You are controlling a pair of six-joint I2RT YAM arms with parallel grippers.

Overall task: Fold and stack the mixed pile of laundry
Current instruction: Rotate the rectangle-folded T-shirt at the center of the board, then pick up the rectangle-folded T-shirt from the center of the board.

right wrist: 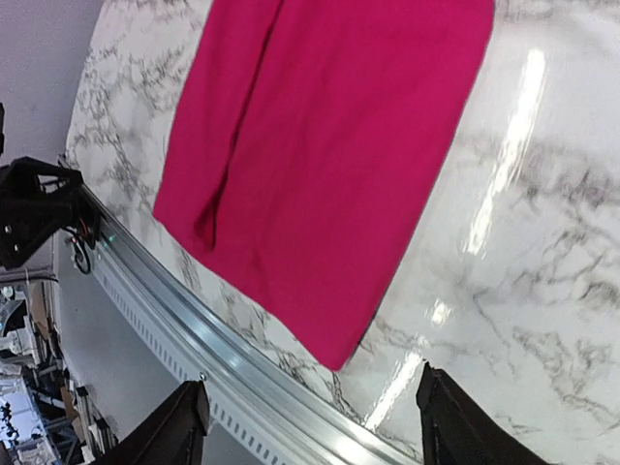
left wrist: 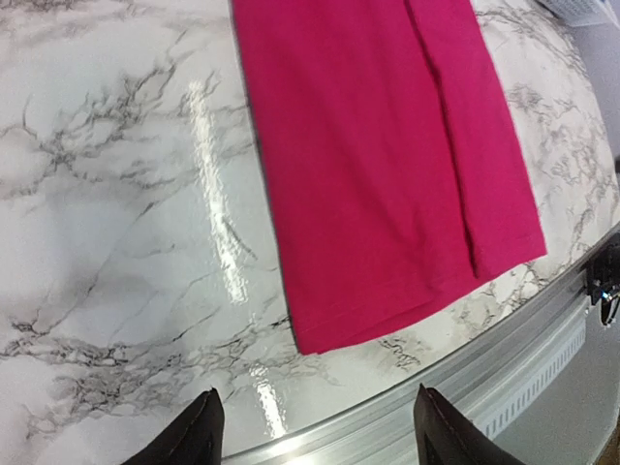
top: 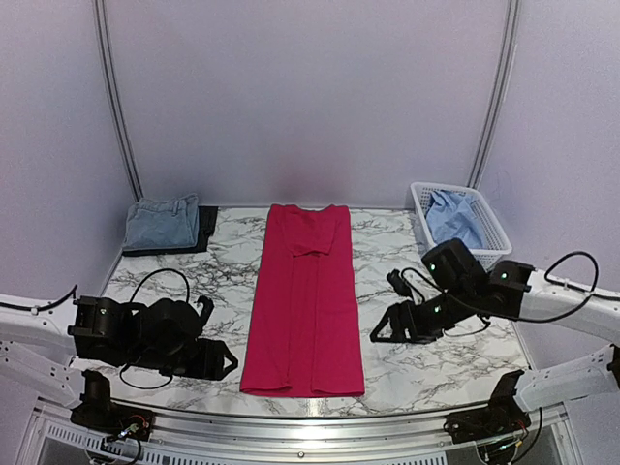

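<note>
The pink-red T-shirt (top: 305, 295) lay flat down the middle of the desk (top: 417, 358), its sides turned in so that it made one long narrow strip from close to the far edge to just short of the near edge. I judged that fold half done: the strip wanted folding across its length, and then stacking. At the far left corner the denim piece (top: 162, 222) sat folded on top of a dark piece (top: 207, 226), which looked to me like the start of the stack. The light blue shirt (top: 453, 219) was bunched in the white basket (top: 494, 242) at the far right corner, not yet touched, so by my reckoning about half the job was left. My left fingers (top: 217, 336) hung wide apart over the near left of the desk, holding nothing, the strip's near left corner just ahead of them. My right fingers (top: 387, 310) were spread as well and empty, low over bare marble beside the strip's right edge. Bare desk lay on both sides of the strip, so I had room to come in from either flank, but the hem sat near the metal rail (top: 310, 426) along the near edge, leaving little space to slide under it from there
</note>
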